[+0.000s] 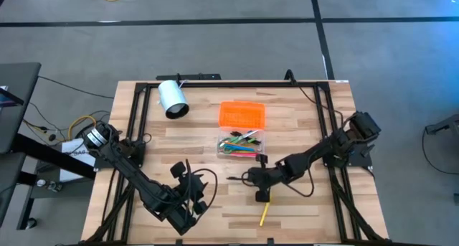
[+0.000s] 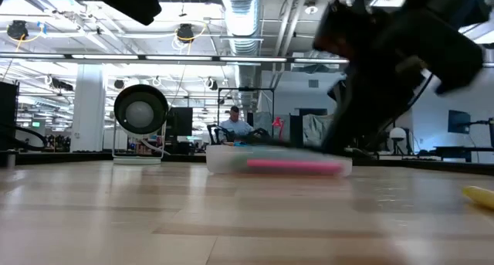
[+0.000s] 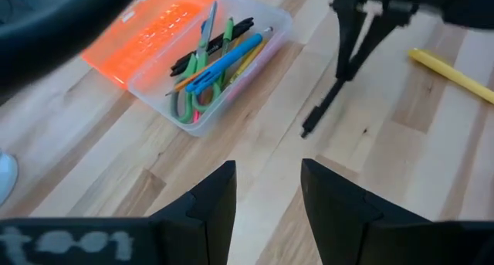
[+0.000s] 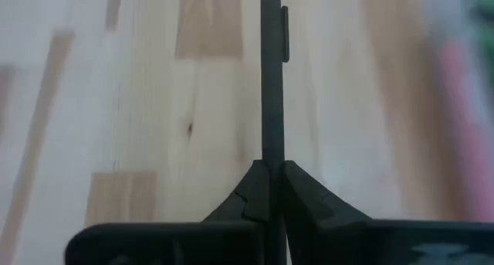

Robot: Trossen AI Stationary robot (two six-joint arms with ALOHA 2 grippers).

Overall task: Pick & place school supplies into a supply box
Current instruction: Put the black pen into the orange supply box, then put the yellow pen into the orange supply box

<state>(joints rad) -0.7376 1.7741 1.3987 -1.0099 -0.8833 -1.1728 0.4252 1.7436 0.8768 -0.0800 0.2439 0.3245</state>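
The clear supply box lies open at mid table and holds several pens, pencils and green-handled scissors. Its orange lid lies against its far side. My right gripper is near the box's near side, shut on a dark pen. A yellow marker lies on the table near the front edge. My left gripper is open and empty left of the pen, its fingers pointing toward the box. My right gripper pinches one end of the dark pen between its two fingertips. The pen sticks straight out ahead in line with the fingers, toward the table's left. In the left wrist view the pen slants down toward the table; whether its free tip touches I cannot tell.
A white cylinder lies at the far left of the table. A dark frame runs along the table's far and side edges. Bare wood lies between the two grippers and along the near edge.
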